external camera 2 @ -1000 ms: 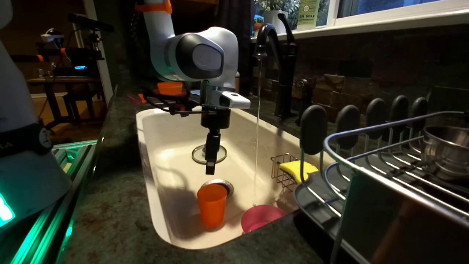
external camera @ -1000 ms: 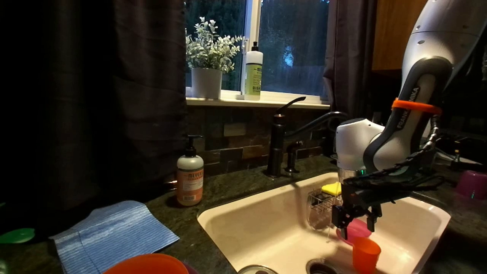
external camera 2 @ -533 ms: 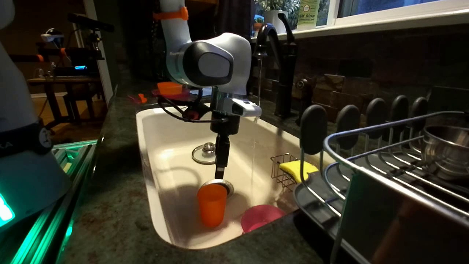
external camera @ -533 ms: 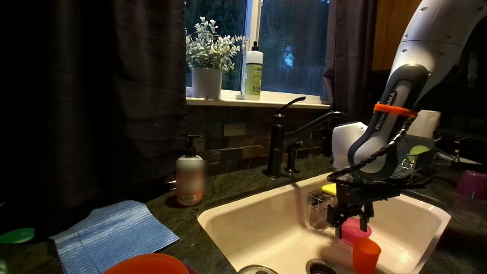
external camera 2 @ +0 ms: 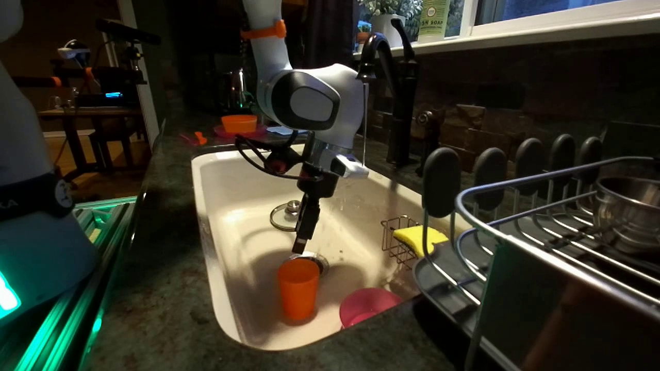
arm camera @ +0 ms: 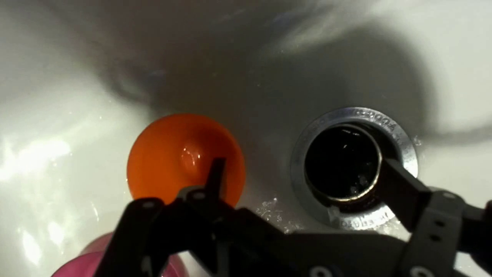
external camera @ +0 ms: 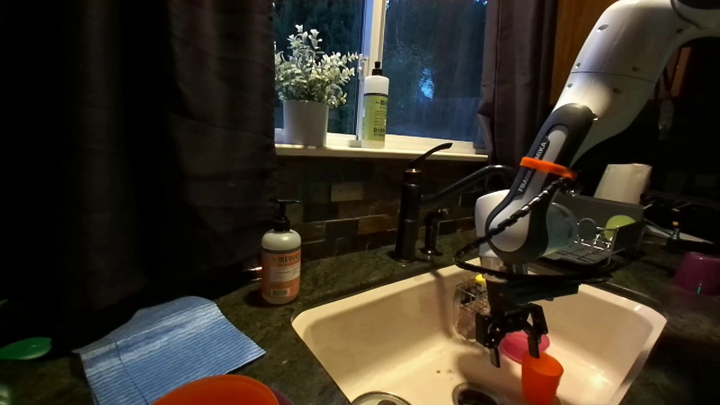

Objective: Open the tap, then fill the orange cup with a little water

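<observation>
The small orange plastic tumbler (external camera 2: 299,291) stands upright in the cream-coloured sink (external camera: 394,320), just beside the round metal drain (arm camera: 342,163). Above and near the tumbler, the black pincer (external camera: 514,358) has its fingers (arm camera: 401,188) spread and holds nothing. The arched dark metal tap (external camera 2: 403,95) is already opened, because a thin stream of water (external camera 2: 365,121) falls from it; grasping and filling seem to remain.

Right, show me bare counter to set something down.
The counter looks bare between the orange-labelled soap bottle and the tap, and in the strip between the sink and the metal rail. It's crowded inside the sink, where the open gripper hangs low by the orange cup, with the drain and pinkish cup close.
</observation>
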Robot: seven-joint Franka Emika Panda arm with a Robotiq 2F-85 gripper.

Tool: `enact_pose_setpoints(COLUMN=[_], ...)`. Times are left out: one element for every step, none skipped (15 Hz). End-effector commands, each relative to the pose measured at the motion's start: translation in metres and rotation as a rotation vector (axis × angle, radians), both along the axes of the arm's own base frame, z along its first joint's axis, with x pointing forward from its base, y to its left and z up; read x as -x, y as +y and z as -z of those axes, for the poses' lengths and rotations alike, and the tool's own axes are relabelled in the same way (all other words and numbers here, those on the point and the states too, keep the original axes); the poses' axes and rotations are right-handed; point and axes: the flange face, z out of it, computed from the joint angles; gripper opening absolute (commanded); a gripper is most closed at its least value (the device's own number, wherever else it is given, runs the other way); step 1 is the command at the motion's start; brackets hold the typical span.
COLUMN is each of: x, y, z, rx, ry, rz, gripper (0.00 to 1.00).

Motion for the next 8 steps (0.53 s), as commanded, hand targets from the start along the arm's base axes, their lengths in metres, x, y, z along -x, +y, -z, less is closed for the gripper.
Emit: enact_pose_setpoints(x=[-0.001,-0.002,-0.004,-0.006,-0.008,-0.01,-0.012,-0.013], y=[0.018,0.024,0.032,0.038,0.045,0.049,0.054,0.056], z=[0.008,0.008,0.01,0.01,0.01,0.01,0.011,0.012], rx=[-0.034,-0.046,-0.062,-0.066,-0.075,-0.078,-0.081,-0.078], ry=[0.081,0.093,0.104,0.111,0.114,0.118,0.12,0.128], rz=[0.084,0.088,0.077,0.077,0.07,0.074,0.076,0.089], gripper=[1.0,1.0,1.0,1.0,1.0,1.0,1.0,1.0])
